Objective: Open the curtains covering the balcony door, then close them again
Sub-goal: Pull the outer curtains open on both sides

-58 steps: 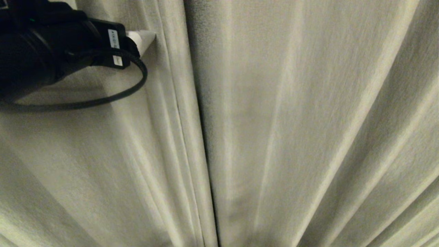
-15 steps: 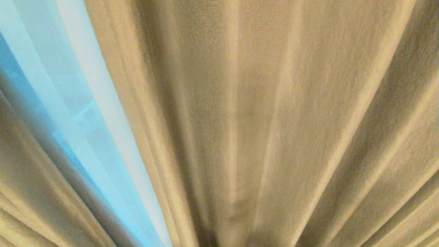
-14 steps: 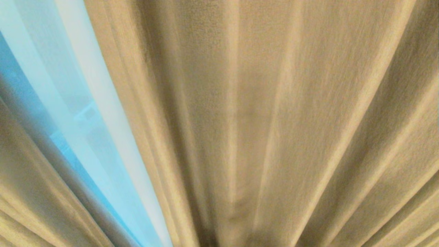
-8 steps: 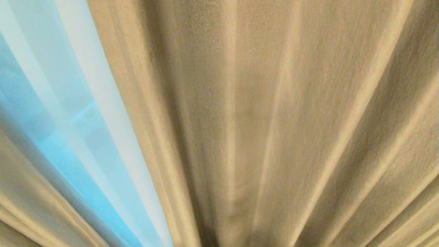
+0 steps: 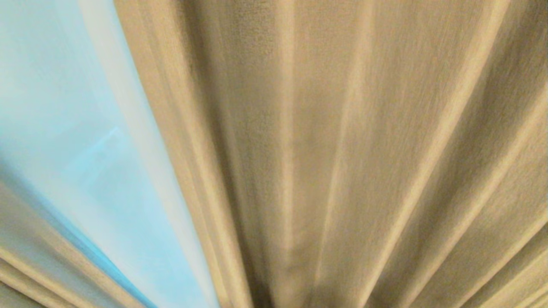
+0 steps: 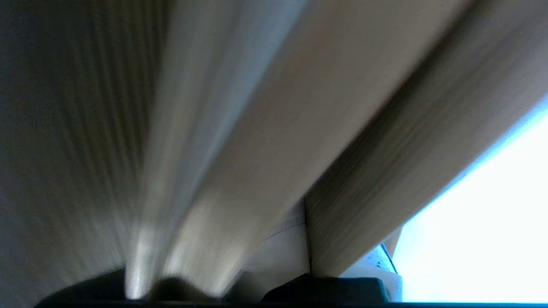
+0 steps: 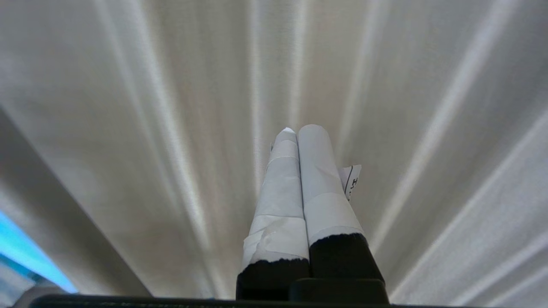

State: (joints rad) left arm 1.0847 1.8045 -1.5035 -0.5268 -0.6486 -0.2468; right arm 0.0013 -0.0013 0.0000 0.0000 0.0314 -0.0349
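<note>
The curtains stand parted. The right cream-beige panel [image 5: 342,149] fills most of the head view. The left beige panel [image 5: 25,265] shows only in the lower left corner. Between them hangs the white sheer [image 5: 85,149], bright with daylight. The balcony door is hidden behind the sheer. My left gripper [image 6: 305,205] is outside the head view; in its wrist view it is shut, with thick beige folds [image 6: 265,128] lying across its taped fingers [image 6: 282,252]. My right gripper [image 7: 297,128] is shut on nothing and points at the beige pleats [image 7: 128,128].
Curtain fabric sits close in front of every camera. In the right wrist view a strip of daylight [image 7: 21,244] shows at one edge. In the left wrist view a bright opening [image 6: 479,222] lies beside the folds.
The gap between the beige panels has widened, with the left panel sliding further left. Almost four seconds ago the panels were together and my left gripper was at their seam.
</note>
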